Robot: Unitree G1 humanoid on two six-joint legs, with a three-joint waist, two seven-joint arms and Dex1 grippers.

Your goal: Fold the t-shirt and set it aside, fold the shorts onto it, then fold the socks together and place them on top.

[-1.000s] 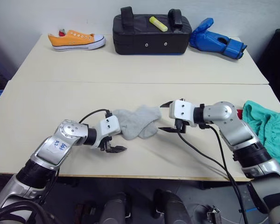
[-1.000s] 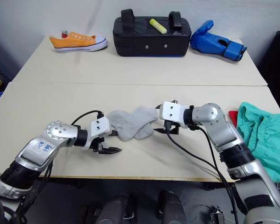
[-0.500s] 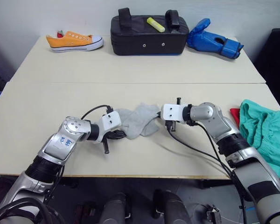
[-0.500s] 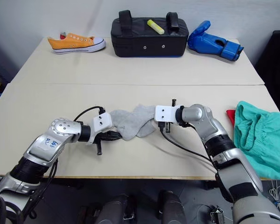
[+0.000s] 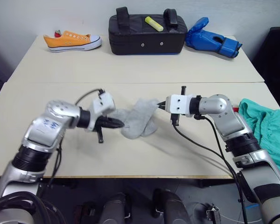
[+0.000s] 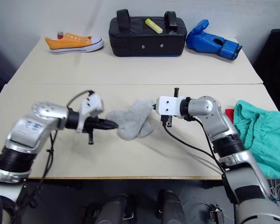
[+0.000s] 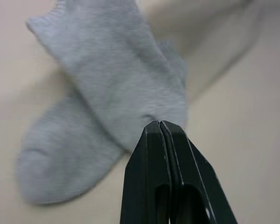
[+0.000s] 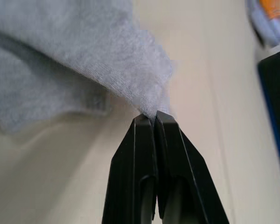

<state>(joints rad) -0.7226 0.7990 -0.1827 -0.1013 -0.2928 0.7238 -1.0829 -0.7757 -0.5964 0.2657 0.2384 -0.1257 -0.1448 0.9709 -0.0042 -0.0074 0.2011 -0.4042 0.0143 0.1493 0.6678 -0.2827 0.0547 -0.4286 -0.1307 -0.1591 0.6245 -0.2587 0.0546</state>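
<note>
the left gripper [image 5: 118, 124] has its two black fingers pinched together on nothing, just above one end of the light grey soft short socks [image 5: 139, 119], and the right gripper [image 5: 161, 105] is clamped on their opposite edge. the socks lie overlapped on the pale beige wooden table [image 5: 130, 70], between both grippers. the teal gathered cloth shorts [image 5: 266, 130] rest at the table's right edge.

socks [image 5: 139, 117] mid-table [image 5: 130, 70], shorts [image 5: 266, 126] far right, sneaker [image 5: 73, 39] behind
</note>
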